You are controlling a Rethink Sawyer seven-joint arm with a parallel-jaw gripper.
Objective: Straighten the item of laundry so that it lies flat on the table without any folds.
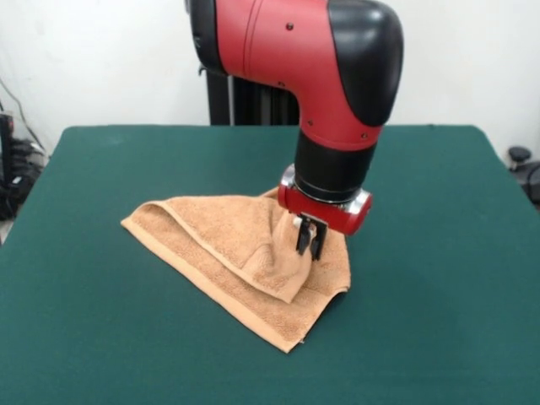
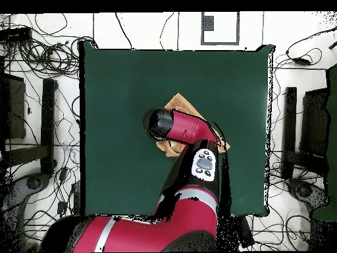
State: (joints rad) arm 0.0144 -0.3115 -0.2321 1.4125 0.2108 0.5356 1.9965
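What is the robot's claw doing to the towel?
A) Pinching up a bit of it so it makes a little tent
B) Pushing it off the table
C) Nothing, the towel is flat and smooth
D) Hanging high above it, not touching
A: in the front view the gripper is closed on a raised peak of the towel, which is still folded over on the table.

The towel is a looped, nubby terry cloth, matt and rough, with a flatter hemmed edge. The worktop wears a matt green felt-like cloth, smooth and even. The arm has glossy red shells that look like plastic, with smooth black caps of a softer sheen and a bright metal-looking ring above the dark, matt gripper.
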